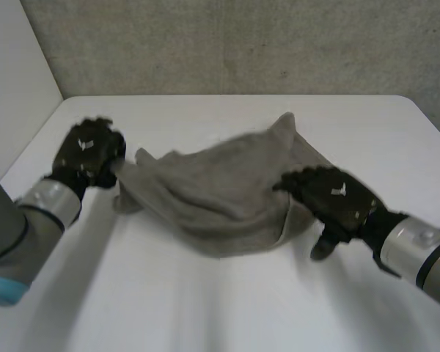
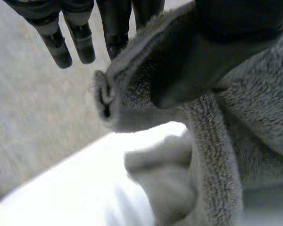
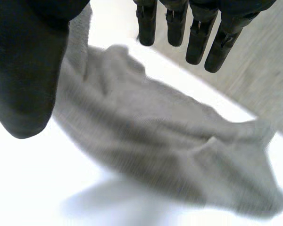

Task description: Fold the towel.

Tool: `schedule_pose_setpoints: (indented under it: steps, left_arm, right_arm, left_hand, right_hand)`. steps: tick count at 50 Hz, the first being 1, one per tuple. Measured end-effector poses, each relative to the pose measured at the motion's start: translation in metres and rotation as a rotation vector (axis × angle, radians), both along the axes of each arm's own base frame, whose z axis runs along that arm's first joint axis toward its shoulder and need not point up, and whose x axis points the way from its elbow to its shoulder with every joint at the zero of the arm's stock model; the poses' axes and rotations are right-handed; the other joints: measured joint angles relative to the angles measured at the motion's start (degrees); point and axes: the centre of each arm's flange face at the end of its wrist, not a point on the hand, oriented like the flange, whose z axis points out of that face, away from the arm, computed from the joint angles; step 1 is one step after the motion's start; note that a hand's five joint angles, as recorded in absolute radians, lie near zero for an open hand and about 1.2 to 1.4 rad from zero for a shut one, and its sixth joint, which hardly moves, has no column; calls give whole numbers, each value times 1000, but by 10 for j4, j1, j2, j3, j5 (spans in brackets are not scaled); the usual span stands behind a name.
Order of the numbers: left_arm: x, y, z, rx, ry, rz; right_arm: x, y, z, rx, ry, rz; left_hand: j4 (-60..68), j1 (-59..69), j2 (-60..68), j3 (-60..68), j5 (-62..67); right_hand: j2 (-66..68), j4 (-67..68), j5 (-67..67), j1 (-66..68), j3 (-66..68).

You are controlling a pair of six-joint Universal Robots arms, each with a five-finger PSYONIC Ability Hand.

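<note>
A grey towel (image 1: 220,191) lies bunched in the middle of the white table (image 1: 205,308), one corner peaking up at the back. My left hand (image 1: 88,150) is at the towel's left corner. In the left wrist view its thumb (image 2: 217,47) presses the towel's hem (image 2: 132,80) against the fingers (image 2: 80,37), so the corner is pinched and lifted a little. My right hand (image 1: 337,198) rests over the towel's right edge. In the right wrist view its fingers (image 3: 198,37) are straight, the thumb (image 3: 23,70) stands apart, and the towel (image 3: 155,136) hangs loose below the palm.
A grey wall (image 1: 242,44) stands behind the table's far edge. A white panel (image 1: 15,73) borders the back left corner. Bare tabletop (image 1: 205,315) runs in front of the towel and between both arms.
</note>
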Motion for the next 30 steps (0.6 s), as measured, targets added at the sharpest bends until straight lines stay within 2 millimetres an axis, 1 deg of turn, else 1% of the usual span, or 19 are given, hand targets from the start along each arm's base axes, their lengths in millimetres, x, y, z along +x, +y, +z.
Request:
schedule_pose_setpoints:
  steps: [1, 2, 6, 10, 18, 19, 21, 22, 24, 25, 26, 27, 30]
  left_arm:
    - [1, 0, -4, 7, -7, 0]
    - [3, 1, -14, 23, -27, 1]
    - [8, 0, -27, 37, -74, 8]
    - [13, -4, -30, 34, -103, 25]
    - [19, -5, -27, 35, -115, 43]
    - [19, -3, -27, 38, -117, 43]
    - [19, -1, -26, 43, -119, 40]
    - [18, 2, -25, 48, -120, 38]
    - [18, 5, -25, 55, -122, 34]
    - [18, 9, -25, 64, -124, 30]
    - [18, 11, -25, 66, -125, 29]
    - [17, 14, -25, 73, -127, 26]
    - [17, 24, -27, 92, -131, 19]
  right_arm:
    - [0, 0, -3, 8, 9, 1]
    - [-1, 0, -11, 27, 27, 5]
    - [0, -4, -21, 53, 44, 9]
    - [1, -10, -26, 58, 43, 9]
    - [5, -19, -24, 13, 31, 17]
    - [6, -21, -23, 2, 29, 19]
    - [9, -26, -21, -15, 26, 23]
    - [10, -30, -20, -25, 25, 26]
    - [14, -36, -19, -37, 24, 30]
    - [18, -44, -19, -44, 25, 33]
    - [19, -46, -19, -45, 26, 33]
    - [22, -53, -19, -47, 32, 33]
    - [30, -71, -22, -53, 61, 25]
  left_hand:
    - [0, 0, 0, 0, 0]
    - [0, 0, 0, 0, 0]
    - [0, 0, 0, 0, 0]
    - [0, 0, 0, 0, 2]
    - [0, 0, 0, 0, 2]
    - [0, -16, -21, 0, -15]
    - [0, -89, -98, 0, -95]
    - [0, -151, -167, 0, -167]
    - [0, -260, -274, 0, -268]
    - [0, -337, -344, 0, -348]
    - [0, -346, -357, 0, -357]
    - [0, -374, -386, 0, -394]
    - [0, -395, -409, 0, -426]
  right_hand:
    - [-2, 0, 0, -3, 0]
    - [-2, 0, 0, -7, 0]
    - [-2, 0, 0, -7, 0]
    - [-2, 0, 0, -7, 0]
    - [-2, 0, 0, -9, 0]
    - [-2, 0, 1, -7, 0]
    - [0, 0, 2, -3, 0]
    - [2, 0, 5, 5, 0]
    - [13, 0, 27, 20, 0]
    - [19, 0, 39, 27, 0]
    - [22, 0, 43, 29, 0]
    - [26, 0, 48, 33, 0]
    - [32, 0, 57, 41, 0]
